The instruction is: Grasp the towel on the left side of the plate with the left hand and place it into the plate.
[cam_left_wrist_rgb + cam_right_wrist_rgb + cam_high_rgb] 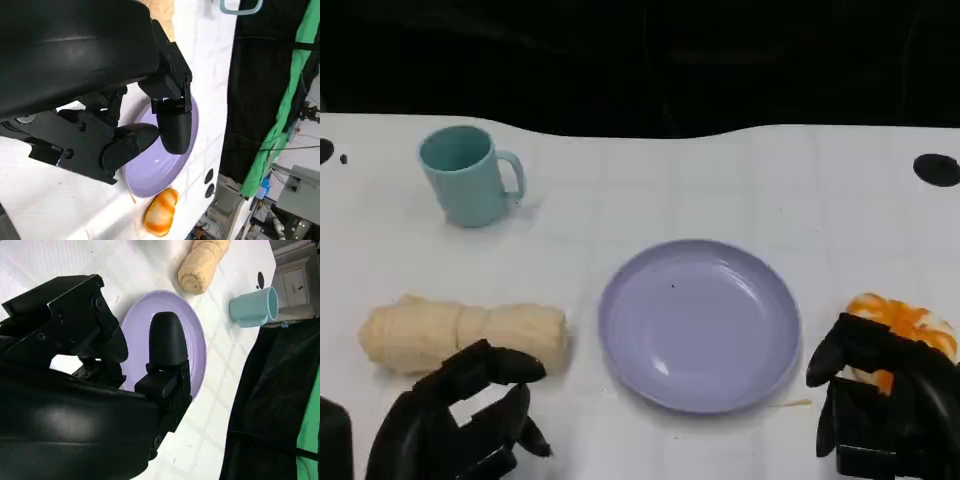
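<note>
A rolled beige towel (460, 335) lies on the white table left of the lavender plate (700, 325), which has nothing in it. My left hand (460, 415) hovers just on the near side of the towel, fingers nearly closed and holding nothing. In the left wrist view the left hand (100, 100) shows over the plate (155, 172), with an edge of the towel (159, 11) behind it. My right hand (880, 400) sits at the table's near right, holding nothing. The right wrist view shows the right hand (100, 390), the plate (197, 340) and the towel (202, 265).
A teal mug (470, 175) stands at the back left, well behind the towel. An orange-and-white rounded object (905, 322) lies right of the plate, just beyond my right hand. The table's far edge borders a dark background.
</note>
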You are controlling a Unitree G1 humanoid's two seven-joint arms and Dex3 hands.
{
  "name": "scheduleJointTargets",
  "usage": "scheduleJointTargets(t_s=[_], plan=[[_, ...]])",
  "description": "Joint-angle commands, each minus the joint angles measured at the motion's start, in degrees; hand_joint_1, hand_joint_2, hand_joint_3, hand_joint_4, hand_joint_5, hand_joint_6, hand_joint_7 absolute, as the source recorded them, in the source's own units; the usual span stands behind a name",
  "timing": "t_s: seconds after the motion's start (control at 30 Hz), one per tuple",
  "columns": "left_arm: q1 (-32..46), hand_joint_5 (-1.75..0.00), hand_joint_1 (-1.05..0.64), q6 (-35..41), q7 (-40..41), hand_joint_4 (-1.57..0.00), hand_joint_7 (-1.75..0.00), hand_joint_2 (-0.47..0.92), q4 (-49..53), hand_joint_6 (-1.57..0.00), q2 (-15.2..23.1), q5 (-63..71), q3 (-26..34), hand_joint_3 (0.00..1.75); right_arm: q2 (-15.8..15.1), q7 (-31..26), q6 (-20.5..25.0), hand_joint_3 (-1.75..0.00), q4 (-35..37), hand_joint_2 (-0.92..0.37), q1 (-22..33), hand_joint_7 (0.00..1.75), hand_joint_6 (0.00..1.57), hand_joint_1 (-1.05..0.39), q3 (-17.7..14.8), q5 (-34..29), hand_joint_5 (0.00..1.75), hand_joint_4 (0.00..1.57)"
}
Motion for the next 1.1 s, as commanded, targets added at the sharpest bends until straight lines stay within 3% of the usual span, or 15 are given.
scheduleJointTargets(t_s=[0.03,0.1,0.23,0.33,0.47,0.6,0.83,0.97,1.1], plan=[[0.1,-1.44,-0.26,-3.8,0.7,-0.70,-0.82,0.64,0.7,-0.88,0.4,2.2,0.7,0.85,-0.5,-0.1,0.0,-1.34,-0.8,-0.68,0.3,1.75,0.56,0.30,-0.1,0.1,1.75,0.77],[0.2,-1.37,-0.29,-6.4,1.7,-0.67,-0.58,0.70,0.9,-0.88,-0.3,3.8,0.9,0.64,-0.4,-0.2,0.2,-1.34,-0.9,-0.68,0.3,1.75,0.56,0.30,-0.1,0.3,1.75,0.77],[0.9,-1.14,-0.36,-13.1,4.5,-0.53,-0.23,0.89,1.5,-0.69,-0.8,9.2,0.6,0.24,-0.4,0.0,-0.1,-1.34,-0.9,-0.69,0.5,1.75,0.57,0.30,0.0,0.4,1.75,0.77],[1.1,-0.91,-0.43,-20.3,7.1,-0.44,-0.08,0.92,3.3,-0.58,0.3,16.8,-0.1,0.14,-0.5,0.1,-0.4,-1.34,-1.1,-0.68,0.6,1.75,0.57,0.30,0.2,0.3,1.75,0.78],[1.1,-0.60,-0.50,-27.5,11.2,-0.39,-0.01,0.92,5.2,-0.48,2.0,25.9,-0.3,0.08,-0.3,0.1,-0.3,-1.37,-1.5,-0.67,1.0,1.75,0.58,0.29,0.2,0.6,1.75,0.79],[1.2,-0.50,-0.47,-29.9,15.4,-0.30,0.00,0.91,4.6,-0.40,5.4,37.6,-1.1,0.04,-0.2,-0.1,-0.2,-1.38,-1.9,-0.66,1.3,1.75,0.58,0.28,0.6,0.4,1.75,0.79],[1.1,-0.33,-0.47,-23.7,17.4,-0.20,0.00,0.92,-1.2,-0.24,10.2,55.0,-3.3,0.01,-0.3,-0.3,0.4,-1.39,-2.3,-0.65,1.3,1.75,0.58,0.28,0.7,0.5,1.75,0.79],[-2.6,-0.28,-0.53,-19.2,15.0,-0.21,0.00,0.92,-2.7,-0.23,14.5,65.2,-6.1,0.02,-0.1,-0.3,0.6,-1.40,-2.4,-0.65,1.1,1.75,0.59,0.28,0.6,0.9,1.75,0.79],[-7.0,-0.29,-0.56,-14.4,12.7,-0.27,-0.02,0.92,-1.3,-0.27,16.5,71.4,-9.3,0.02,-0.4,0.0,-0.1,-1.40,-2.1,-0.65,1.1,1.75,0.59,0.28,0.7,0.7,1.75,0.79]])
